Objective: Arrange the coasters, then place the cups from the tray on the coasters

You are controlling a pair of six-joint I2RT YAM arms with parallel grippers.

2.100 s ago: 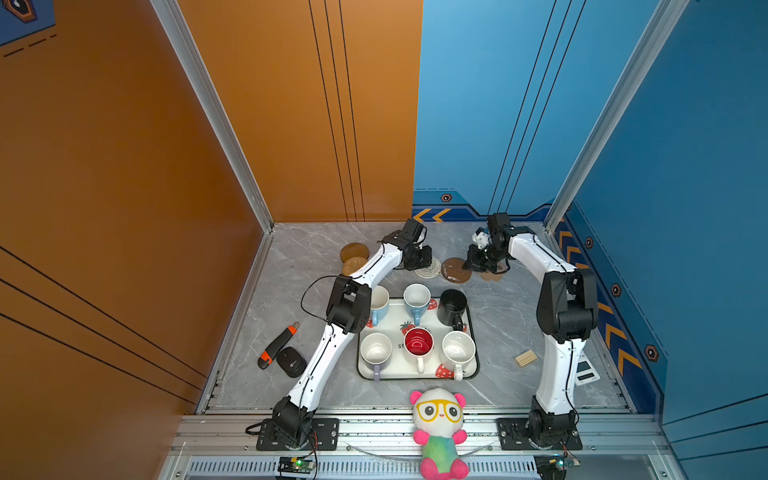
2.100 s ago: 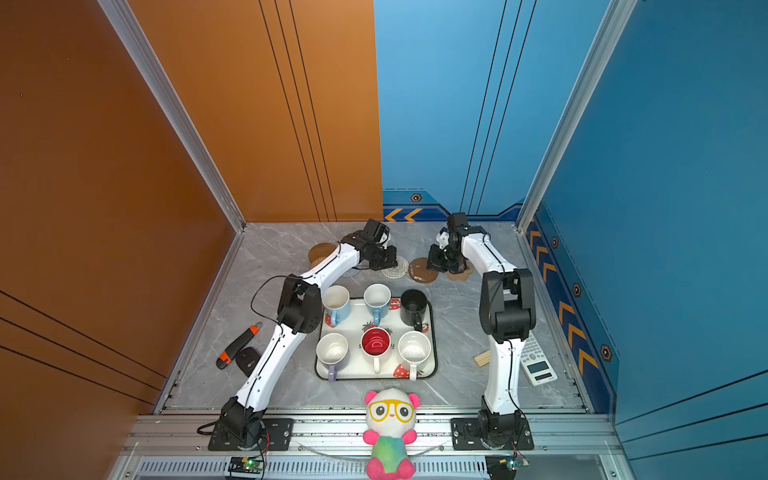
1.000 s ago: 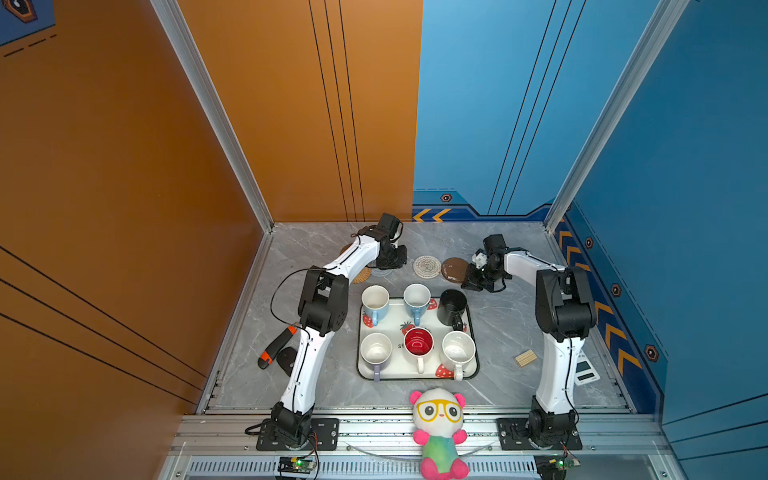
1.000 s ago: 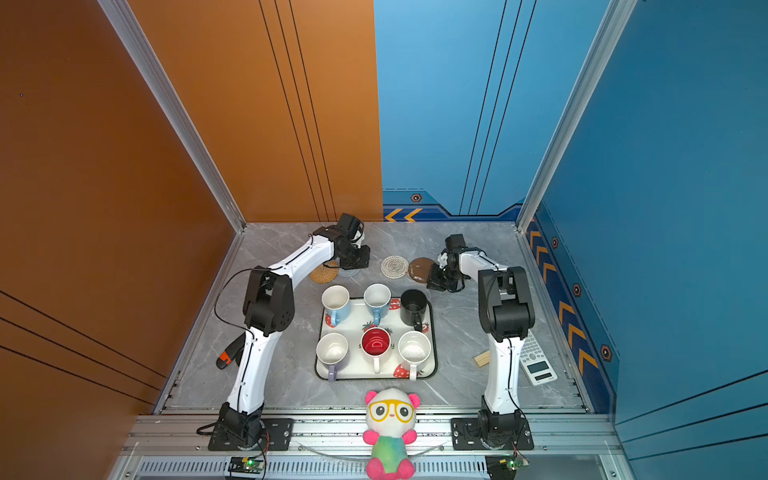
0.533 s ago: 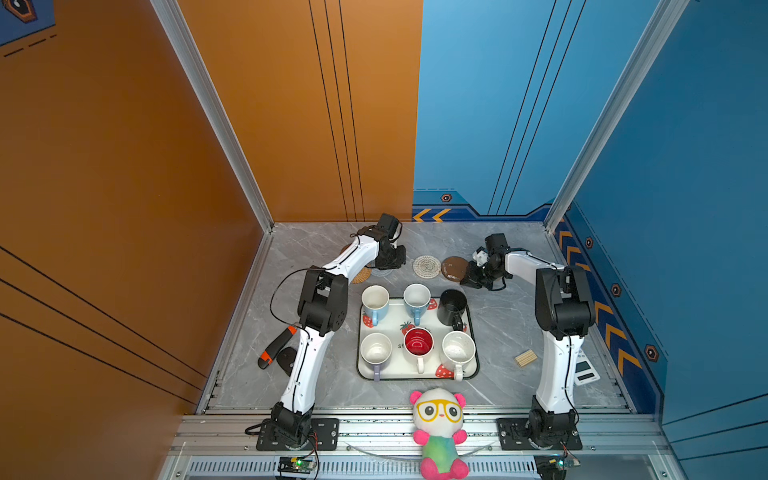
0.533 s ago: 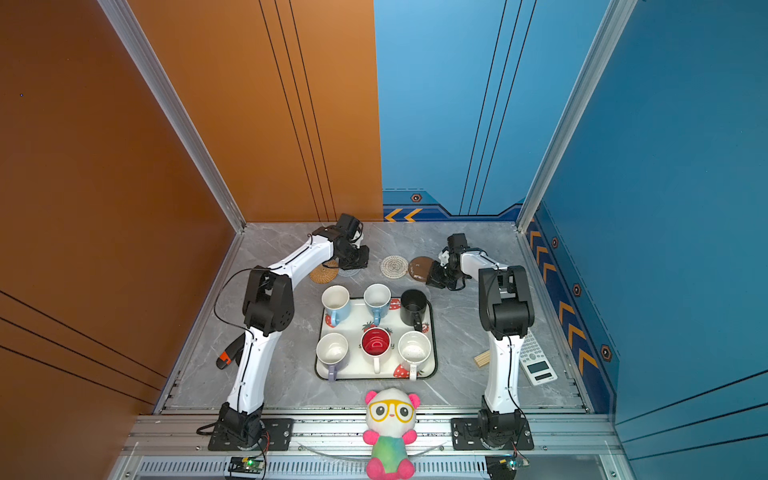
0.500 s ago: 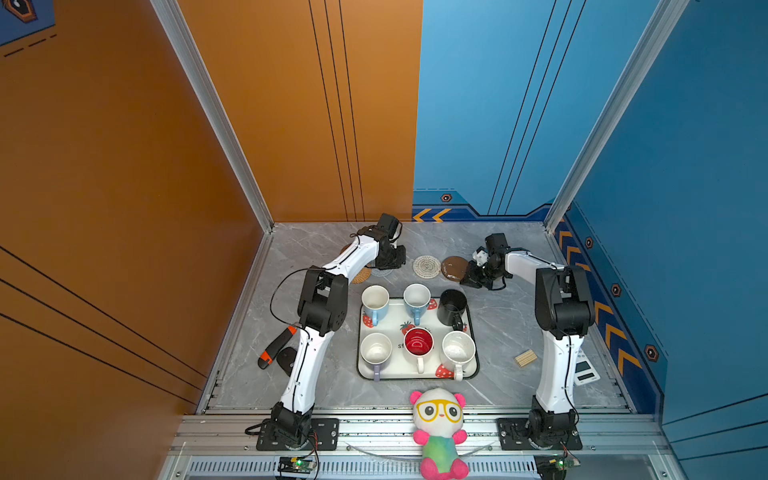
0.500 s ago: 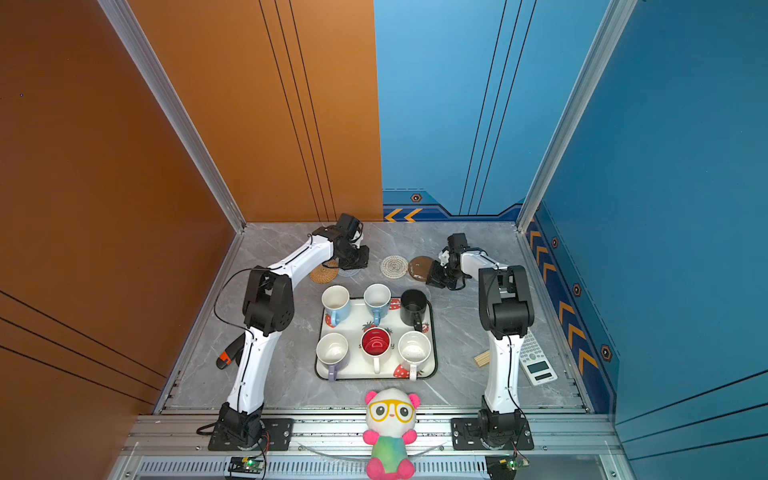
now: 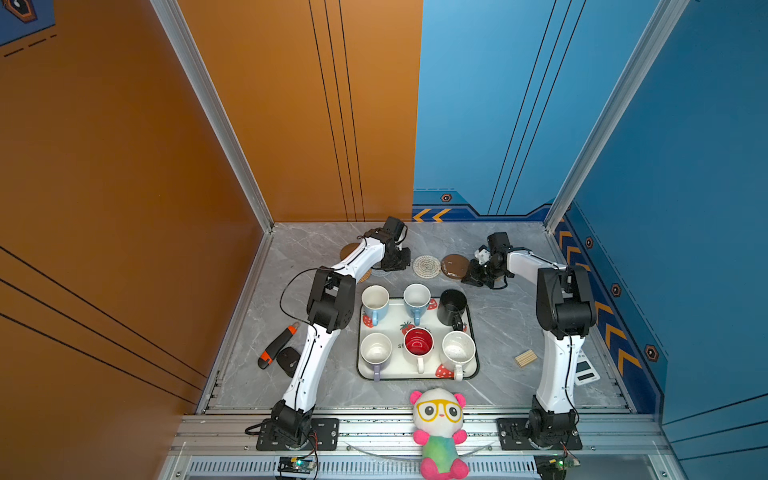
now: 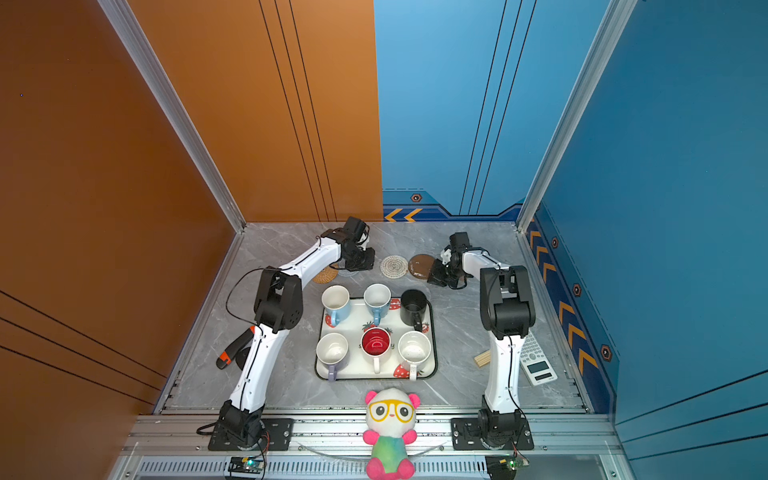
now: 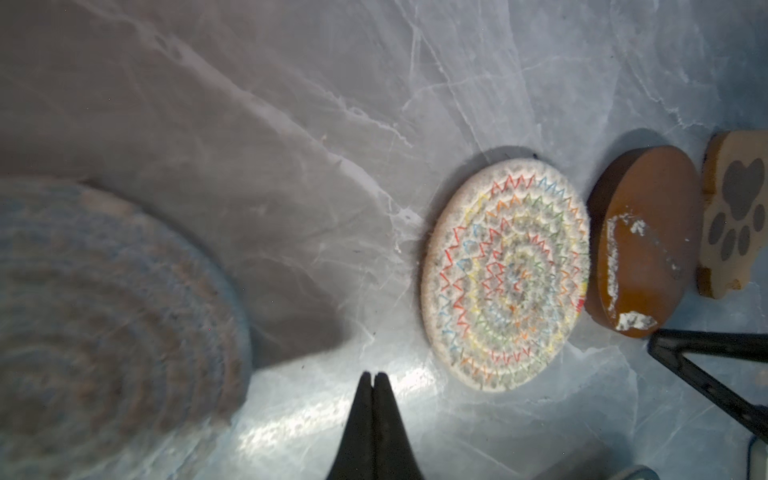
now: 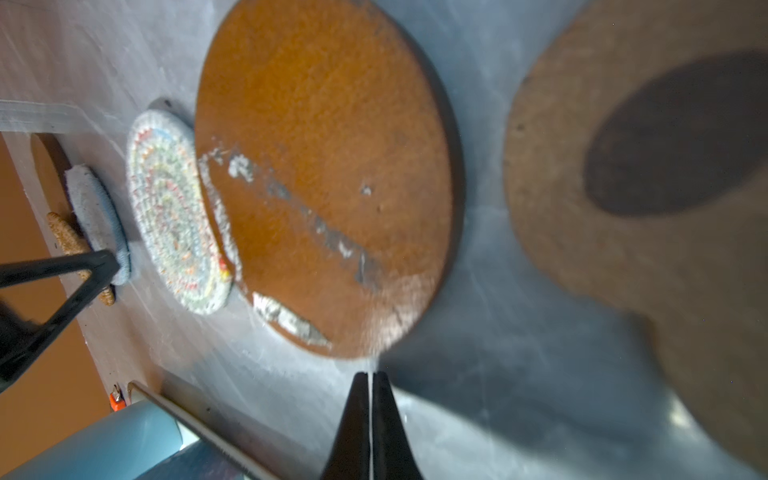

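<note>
In a top view I see coasters [image 9: 426, 266] lining the far side and cups [image 9: 417, 345] on the tray [image 9: 435, 332], nearer me. Left wrist: my left gripper [image 11: 372, 376] is clenched, empty, beside the soft grey-blue round [image 11: 104, 311]; I'd pinch its edge. Right wrist: my right gripper [image 12: 369, 374] is clenched, empty, at the stiff brown disc [image 12: 328, 174]; I'd slide it by its rim.

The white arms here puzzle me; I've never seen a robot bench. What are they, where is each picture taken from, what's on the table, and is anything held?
They are two robot arms, each ending in a pincer. Two pictures look down on the whole table; two come from wrist cameras. The left pincer and right pincer are shut and empty, near a beige crochet coaster and a brown wooden coaster, among others. Six mugs stand on the strawberry tray. A plush panda sits in front.
</note>
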